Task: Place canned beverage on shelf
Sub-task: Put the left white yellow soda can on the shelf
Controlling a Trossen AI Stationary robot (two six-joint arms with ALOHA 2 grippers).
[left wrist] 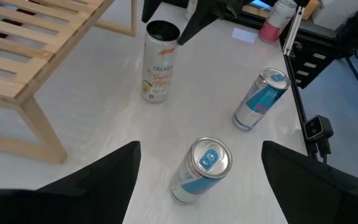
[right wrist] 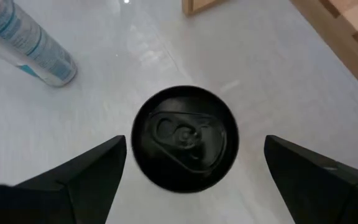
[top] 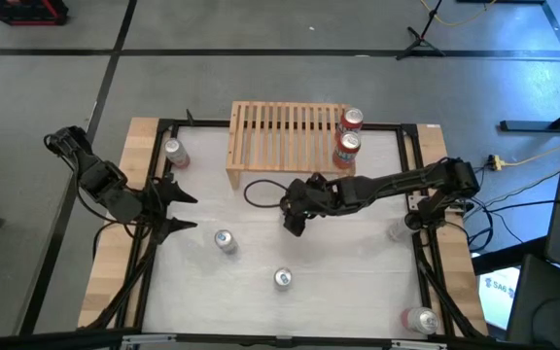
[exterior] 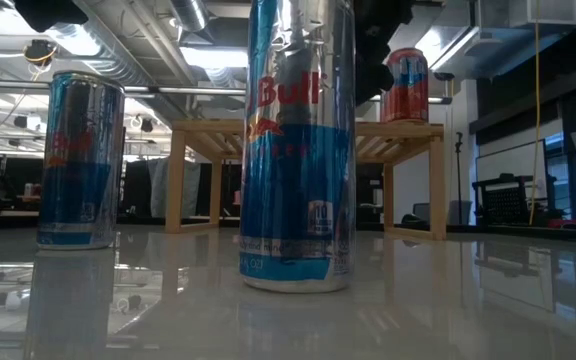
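The light-wood shelf [top: 285, 136] stands at the table's far middle, with two red cans [top: 351, 120] [top: 346, 146] upright on its right end. A pale can with a black top [left wrist: 160, 61] [right wrist: 185, 137] stands upright on the table just in front of the shelf. My right gripper [top: 295, 219] [right wrist: 195, 142] hangs open over it, a finger on either side of the black top and clear of it. My left gripper [top: 192, 212] [left wrist: 201, 146] waits open at the table's left edge.
Two blue-and-silver cans [top: 225, 241] [top: 282, 279] stand upright near the table's middle front. More cans stand at the far left [top: 173, 151], the right edge [top: 397, 228] and the near right corner [top: 421, 318]. A dark cable [top: 259, 194] loops in front of the shelf.
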